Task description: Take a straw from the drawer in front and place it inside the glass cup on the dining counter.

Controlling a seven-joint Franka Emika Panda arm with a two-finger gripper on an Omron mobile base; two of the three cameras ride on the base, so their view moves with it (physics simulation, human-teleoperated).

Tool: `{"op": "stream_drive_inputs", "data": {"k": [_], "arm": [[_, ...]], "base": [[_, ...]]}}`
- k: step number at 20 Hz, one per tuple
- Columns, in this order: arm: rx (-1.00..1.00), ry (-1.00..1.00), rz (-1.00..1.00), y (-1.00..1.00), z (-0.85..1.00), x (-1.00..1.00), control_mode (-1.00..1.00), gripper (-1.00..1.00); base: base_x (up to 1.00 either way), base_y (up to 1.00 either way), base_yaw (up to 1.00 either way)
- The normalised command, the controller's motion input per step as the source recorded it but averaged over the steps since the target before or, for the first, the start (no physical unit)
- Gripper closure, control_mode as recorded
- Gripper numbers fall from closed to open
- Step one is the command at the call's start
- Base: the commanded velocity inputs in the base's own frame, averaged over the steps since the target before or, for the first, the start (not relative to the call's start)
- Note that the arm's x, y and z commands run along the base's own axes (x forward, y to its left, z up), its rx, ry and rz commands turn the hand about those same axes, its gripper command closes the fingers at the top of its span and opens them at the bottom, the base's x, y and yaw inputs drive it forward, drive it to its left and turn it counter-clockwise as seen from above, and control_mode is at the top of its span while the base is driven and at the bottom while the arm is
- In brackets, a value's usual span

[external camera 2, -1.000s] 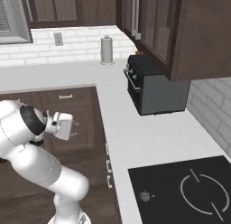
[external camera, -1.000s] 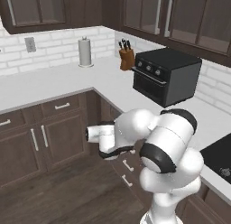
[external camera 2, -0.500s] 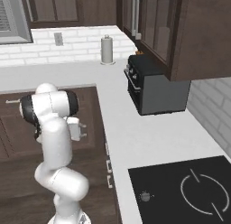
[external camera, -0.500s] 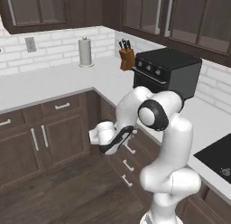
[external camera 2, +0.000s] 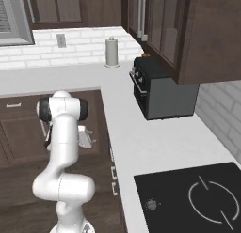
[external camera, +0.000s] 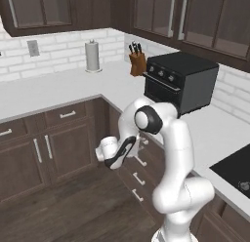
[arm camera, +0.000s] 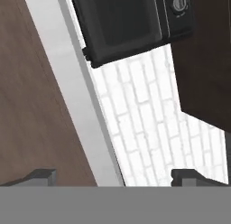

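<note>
The white arm holds its end effector [external camera: 111, 155] low before the dark-brown cabinet fronts, fingers spread apart on nothing, the hand view tilted toward the black toaster oven [arm camera: 124, 24] and the white brick wall [arm camera: 149, 128]. The drawers [external camera: 139, 160] beside it look shut, so the straw presumably lies inside one, unseen. From this skewed aim, the fingers could miss the silver handle and knock the drawer front.

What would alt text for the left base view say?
A white robot arm bends low, its tool near the dark-brown cabinet drawers under a white counter. On the counter stand a black toaster oven, knife block and paper-towel roll.
</note>
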Motion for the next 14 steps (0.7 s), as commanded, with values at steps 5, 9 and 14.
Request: {"op": "stream_drive_inputs", "data": {"k": [5,9,14], "arm": [[-0.01,0.01,0.0,-0.16,-0.2,0.59,-1.0,-1.0],[0.01,0.06,0.0,-0.15,-0.19,0.4,-1.0,-1.0],[0.03,0.08,0.0,-0.2,-0.23,0.17,-1.0,-1.0]], "base": [[0.0,0.0,0.0],[0.0,0.0,0.0],[0.0,0.0,0.0]]}}
